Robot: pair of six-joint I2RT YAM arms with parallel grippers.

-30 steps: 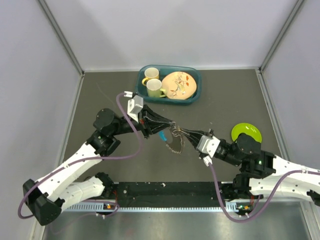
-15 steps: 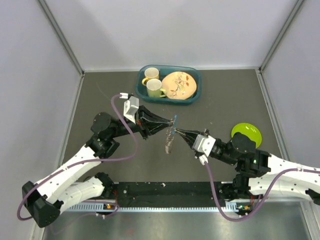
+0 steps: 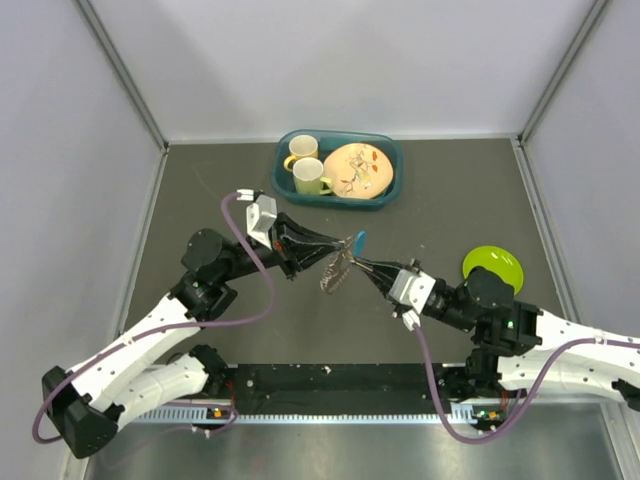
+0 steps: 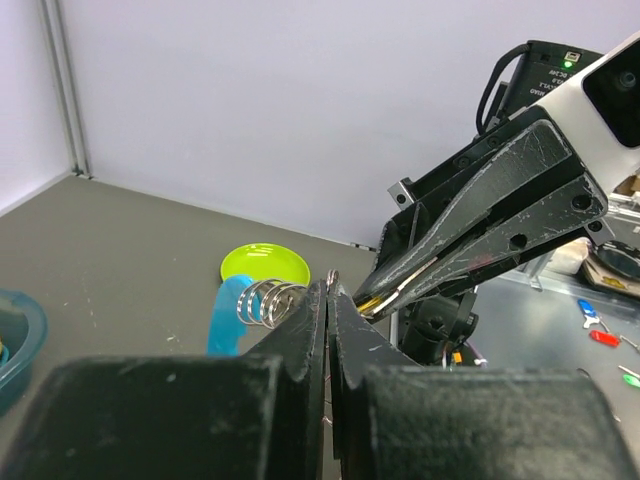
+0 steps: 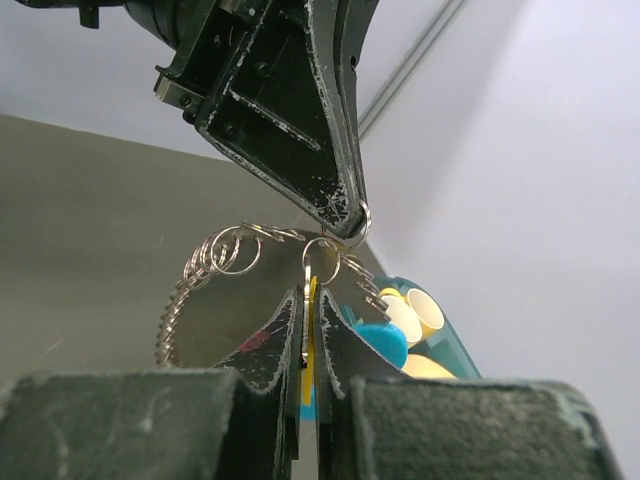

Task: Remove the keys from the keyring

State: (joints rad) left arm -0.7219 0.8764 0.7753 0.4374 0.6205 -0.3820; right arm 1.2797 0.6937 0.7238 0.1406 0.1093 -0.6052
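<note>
Keys (image 3: 338, 270) held by right gripper (image 3: 360, 263), keyring (image 5: 322, 246) by left gripper (image 3: 344, 244)

Keyring (image 4: 265, 302) shiny silver metal; left pincer (image 5: 348, 222) scuffed matt black plastic.

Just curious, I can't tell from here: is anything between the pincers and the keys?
Nothing visible: the left pincer is shut on the keyring and the right pincer on the keys, holding them above the table.

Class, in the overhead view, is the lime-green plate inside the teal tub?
No, the lime-green plate lies on the table, apart from the teal tub.
</note>
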